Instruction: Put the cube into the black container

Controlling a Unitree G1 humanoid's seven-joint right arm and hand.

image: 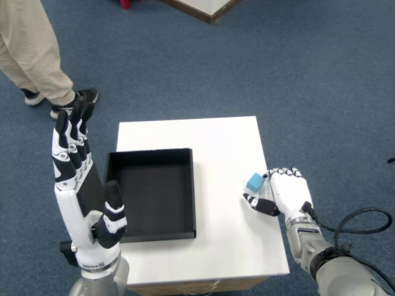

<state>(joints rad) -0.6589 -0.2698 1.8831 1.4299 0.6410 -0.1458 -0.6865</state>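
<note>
A small light-blue cube [255, 182] rests on the white table [216, 142] near its right edge. My right hand [286, 192] lies palm down just to the right of it, open. The fingertips [281, 172] are level with the cube and the thumb [259, 204] reaches out below it, and nothing is closed on the cube. The black container [153, 193], a shallow square tray, sits on the table's left half and is empty. The left hand [80, 191] is raised upright at the tray's left side, fingers straight.
A person's legs and shoes [37, 68] stand on the blue carpet at the upper left. A black cable [364, 222] loops by my right forearm. Another table's corner [207, 7] shows at the top.
</note>
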